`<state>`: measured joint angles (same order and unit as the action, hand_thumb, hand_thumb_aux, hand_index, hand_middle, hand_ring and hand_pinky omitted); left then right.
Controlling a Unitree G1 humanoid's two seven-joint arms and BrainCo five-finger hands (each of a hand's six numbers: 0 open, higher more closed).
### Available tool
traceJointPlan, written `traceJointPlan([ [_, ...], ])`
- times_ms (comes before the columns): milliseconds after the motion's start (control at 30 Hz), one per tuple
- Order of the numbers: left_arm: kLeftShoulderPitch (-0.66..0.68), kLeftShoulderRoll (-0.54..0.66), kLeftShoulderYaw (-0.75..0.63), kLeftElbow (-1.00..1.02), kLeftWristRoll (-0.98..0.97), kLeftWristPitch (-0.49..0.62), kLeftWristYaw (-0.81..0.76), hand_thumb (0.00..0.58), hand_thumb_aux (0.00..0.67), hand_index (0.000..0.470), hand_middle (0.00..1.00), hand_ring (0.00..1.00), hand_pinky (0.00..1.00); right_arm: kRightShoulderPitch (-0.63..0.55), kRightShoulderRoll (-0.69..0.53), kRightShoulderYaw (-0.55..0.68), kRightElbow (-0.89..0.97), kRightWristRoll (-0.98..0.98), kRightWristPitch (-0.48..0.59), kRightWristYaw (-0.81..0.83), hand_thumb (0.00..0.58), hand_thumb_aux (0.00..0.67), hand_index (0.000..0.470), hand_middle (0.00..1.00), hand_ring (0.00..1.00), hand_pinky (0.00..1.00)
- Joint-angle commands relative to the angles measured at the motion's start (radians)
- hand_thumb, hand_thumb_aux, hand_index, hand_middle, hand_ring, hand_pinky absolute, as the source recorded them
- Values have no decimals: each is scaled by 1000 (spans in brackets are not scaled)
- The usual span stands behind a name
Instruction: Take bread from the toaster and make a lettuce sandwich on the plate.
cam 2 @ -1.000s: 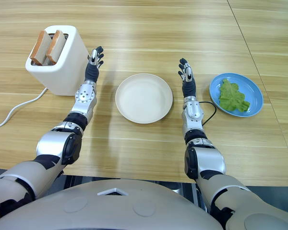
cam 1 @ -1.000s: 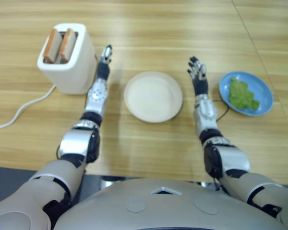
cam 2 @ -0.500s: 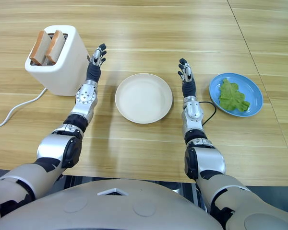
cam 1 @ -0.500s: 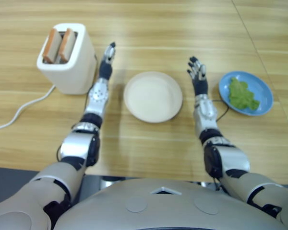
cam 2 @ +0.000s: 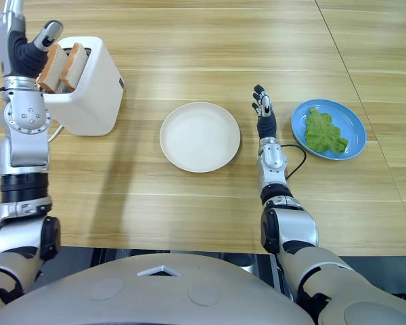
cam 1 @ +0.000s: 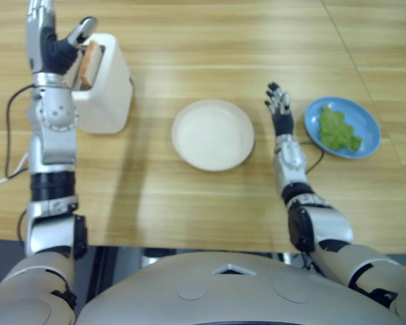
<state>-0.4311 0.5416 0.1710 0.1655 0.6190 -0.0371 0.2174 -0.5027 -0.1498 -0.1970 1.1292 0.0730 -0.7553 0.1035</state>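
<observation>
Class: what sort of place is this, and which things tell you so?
Probably a kitchen-style table set up for a robot trial: a toaster holding bread, a cream plate, and lettuce on a blue dish.

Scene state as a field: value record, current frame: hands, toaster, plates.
left hand: raised beside the toaster, fingers open by the bread slices, holding nothing
right hand: open, low over the table, between the two plates
bread slices: two, upright in the slots
cream plate: empty, centre
blue plate: holds lettuce, right
</observation>
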Motion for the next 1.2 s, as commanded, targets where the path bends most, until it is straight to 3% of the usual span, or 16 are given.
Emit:
traceJointPlan([
  [33,7,52,-63,207,107,119,67,0,0,0,0,0,0,22,-9,-11,2,8,11,-4,0,0,0,0,0,0],
  [600,-70,100,-197,532,93,247,122,0,0,0,0,0,0,32,-11,-10,-1,12,15,-3,0,0,0,0,0,0],
  [633,-69,100,-200,528,92,250,122,108,66,45,0,0,0,33,-11,-10,0,12,15,-3,0,0,0,0,0,0],
  [667,-68,100,-204,524,88,253,120,328,229,157,0,0,0,33,-11,-10,0,12,16,-3,0,0,0,0,0,0],
  [700,-68,100,-204,522,79,252,115,340,239,164,0,0,0,34,-11,-10,0,11,16,-3,0,0,0,0,0,0],
  [733,-67,100,-205,521,74,256,113,340,239,164,0,0,0,35,-11,-10,0,11,16,-3,0,0,0,0,0,0],
  [800,-66,103,-209,520,71,268,114,92,55,38,0,0,0,36,-10,-9,-1,11,16,-4,0,0,0,0,0,0],
  [900,-64,108,-220,514,78,293,119,49,29,20,0,0,0,36,-9,-9,0,10,18,-6,0,0,0,0,0,0],
  [933,-65,108,-223,513,79,301,119,104,63,43,0,0,0,36,-9,-9,-1,10,18,-7,0,0,0,0,0,0],
  [1000,-63,111,-229,506,83,319,122,100,60,41,0,0,0,36,-8,-8,-1,10,19,-8,0,0,0,0,0,0],
  [1033,-61,115,-233,501,86,324,127,164,102,70,0,0,0,35,-8,-8,0,10,20,-8,0,0,0,0,0,0],
  [1067,-59,117,-235,495,87,324,131,371,268,184,0,0,0,35,-7,-8,1,10,20,-8,0,0,0,0,0,0],
  [1100,-58,119,-237,485,87,319,138,485,399,274,0,0,0,34,-7,-8,2,10,21,-8,0,0,0,0,0,0],
  [1133,-57,121,-242,473,91,315,144,485,399,274,0,0,0,34,-7,-8,3,10,23,-9,0,0,0,0,0,0],
  [1167,-55,121,-245,458,93,310,151,580,670,460,0,0,0,34,-7,-8,4,10,24,-9,0,0,0,0,0,0],
  [1200,-51,119,-242,438,89,301,163,580,670,460,0,0,0,34,-7,-9,5,10,25,-10,0,0,0,0,0,0],
])
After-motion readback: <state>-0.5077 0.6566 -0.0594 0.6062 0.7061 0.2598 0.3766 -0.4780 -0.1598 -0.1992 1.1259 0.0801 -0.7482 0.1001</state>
